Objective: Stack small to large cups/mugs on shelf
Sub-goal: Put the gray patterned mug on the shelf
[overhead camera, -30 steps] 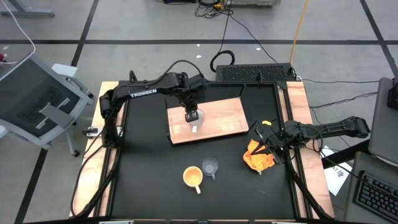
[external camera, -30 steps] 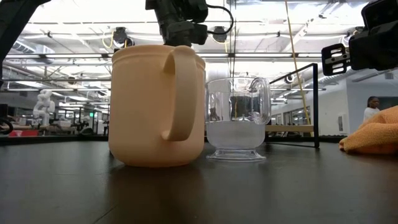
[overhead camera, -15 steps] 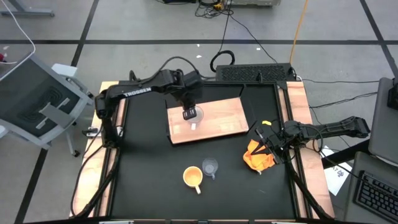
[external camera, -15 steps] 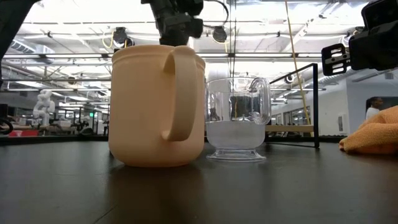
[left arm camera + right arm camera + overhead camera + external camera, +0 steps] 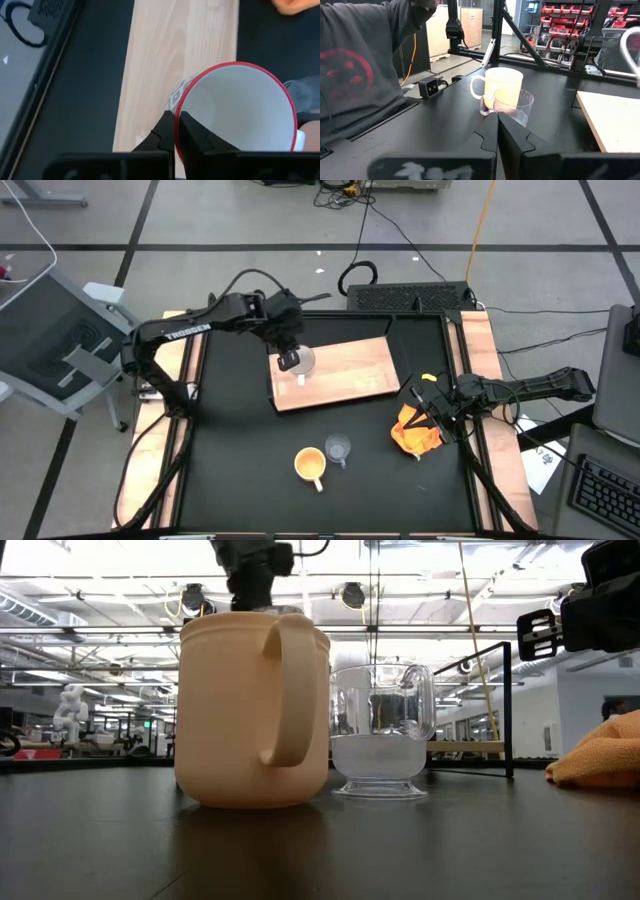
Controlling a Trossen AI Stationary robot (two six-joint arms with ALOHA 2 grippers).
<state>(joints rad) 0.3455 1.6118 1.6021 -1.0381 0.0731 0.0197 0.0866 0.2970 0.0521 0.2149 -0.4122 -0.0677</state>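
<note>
High view: left gripper point(image 5: 289, 360) holds the white mug point(image 5: 301, 361) over the left end of the shelf point(image 5: 345, 375). Yellow-orange mug point(image 5: 309, 465) and clear glass cup point(image 5: 339, 448) stand side by side on the black tabletop point(image 5: 230, 450). Right gripper point(image 5: 432, 406) waits by the orange cloth point(image 5: 414, 432).

Low view: both remaining cups upright, just beside each other.

Left wrist view: fingers point(image 5: 162, 135) clamp the mug's red rim (wall pinched between them), mug tilted.

Right wrist view: fingers closed, nothing between them.

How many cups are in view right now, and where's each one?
3. The white mug is in the left gripper over the shelf's left end. The yellow-orange mug and the clear glass cup stand side by side on the black tabletop.
</note>
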